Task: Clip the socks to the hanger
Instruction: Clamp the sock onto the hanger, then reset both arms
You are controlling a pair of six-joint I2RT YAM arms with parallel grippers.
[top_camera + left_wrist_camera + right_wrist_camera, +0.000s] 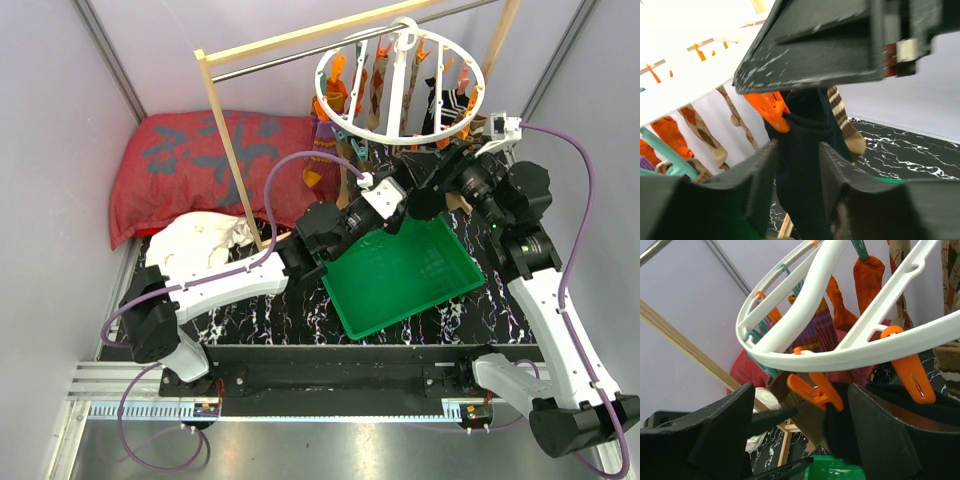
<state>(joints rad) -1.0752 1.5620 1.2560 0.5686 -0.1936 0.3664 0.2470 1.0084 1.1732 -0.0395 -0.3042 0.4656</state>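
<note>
Hanging from orange clip [771,111] on hanger [840,359] far right, black sock [805,120] sits btwn parted fingers of left gripper [799,146], right gripper [801,391] spread wide just below ring.

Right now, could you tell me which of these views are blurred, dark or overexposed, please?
Left wrist view: hanger blown out white at upper left, near gripper fingers blurred. Right wrist view: hanger sharp, right tool's fingers dark with little detail. Top external view: evenly lit, sharp, mild sheen on the metal floor.
</note>
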